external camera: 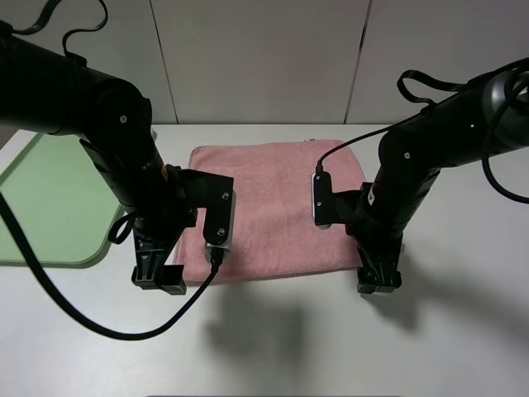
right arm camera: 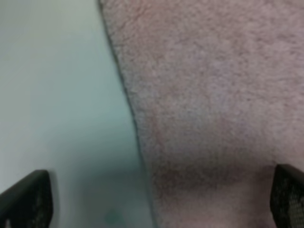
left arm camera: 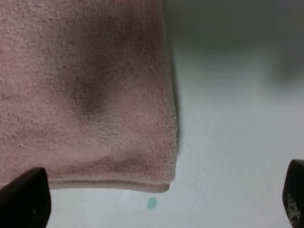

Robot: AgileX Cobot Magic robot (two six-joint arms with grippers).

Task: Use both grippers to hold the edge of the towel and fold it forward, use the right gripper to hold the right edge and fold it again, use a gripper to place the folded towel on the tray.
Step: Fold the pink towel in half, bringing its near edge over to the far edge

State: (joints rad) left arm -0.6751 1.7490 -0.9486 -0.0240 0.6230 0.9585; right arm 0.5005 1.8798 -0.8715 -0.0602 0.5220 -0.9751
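Both spread wide, left hand (external camera: 159, 278) and right hand (external camera: 378, 281) straddle towel (external camera: 273, 198) corners on the white table (external camera: 289, 351) (grey wall (external camera: 264, 58) behind).

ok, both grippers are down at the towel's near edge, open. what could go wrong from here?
1. Left gripper: only the towel's corner hem sits in its gap, the rest is bare table. A thin pinch may slip on the lift.
2. Right gripper straddles the side edge with more cloth in its gap. Unequal grips could skew the fold.
3. The left arm's cable loops above the table near the towel and might snag it.
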